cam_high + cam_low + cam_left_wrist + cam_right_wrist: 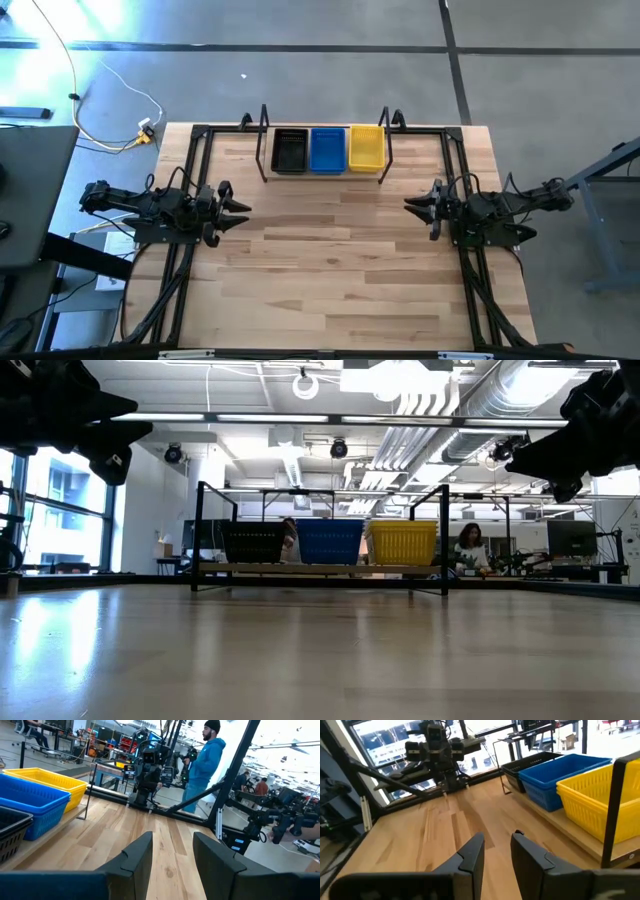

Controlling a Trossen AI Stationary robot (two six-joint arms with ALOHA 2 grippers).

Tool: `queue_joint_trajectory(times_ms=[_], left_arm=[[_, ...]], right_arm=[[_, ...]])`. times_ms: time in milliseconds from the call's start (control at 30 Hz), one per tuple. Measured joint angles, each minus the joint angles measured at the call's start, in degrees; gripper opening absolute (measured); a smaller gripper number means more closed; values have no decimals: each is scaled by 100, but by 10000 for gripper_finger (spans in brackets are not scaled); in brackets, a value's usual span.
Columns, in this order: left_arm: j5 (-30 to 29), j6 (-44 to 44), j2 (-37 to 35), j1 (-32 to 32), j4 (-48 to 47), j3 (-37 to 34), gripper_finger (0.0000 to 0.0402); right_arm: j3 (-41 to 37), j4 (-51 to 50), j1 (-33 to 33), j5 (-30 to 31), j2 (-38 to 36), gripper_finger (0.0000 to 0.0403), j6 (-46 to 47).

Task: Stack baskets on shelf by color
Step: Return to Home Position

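Note:
Three basket stacks stand side by side on the shelf [327,172] at the table's far edge: black [290,151] on the left, blue [327,149] in the middle, yellow [366,147] on the right. They rest by their bottoms on the plank between the black rod brackets. In the low view they show as black [254,543], blue [329,541] and yellow [404,542]. My left gripper [240,210] hovers open over the table's left side. My right gripper [410,204] hovers open over the right side. Both are raised off the tabletop and hold nothing.
Bare wooden tabletop [340,270] stretches between the two arms and toward the near edge. Black frame rails [190,230] run along the left and right table sides. A person in a blue hoodie [202,762] stands beyond the table; another sits far behind [468,550].

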Motion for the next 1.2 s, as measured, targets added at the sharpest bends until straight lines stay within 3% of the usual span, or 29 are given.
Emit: queue_joint_trajectory(times_ms=[300, 1200], left_arm=[[1, 0, 2, 0, 1, 0, 131], [2, -1, 2, -1, 2, 0, 131]], right_arm=[[0, -7, 0, -2, 0, 83, -742], [0, -15, 1, -11, 2, 83, -717]])
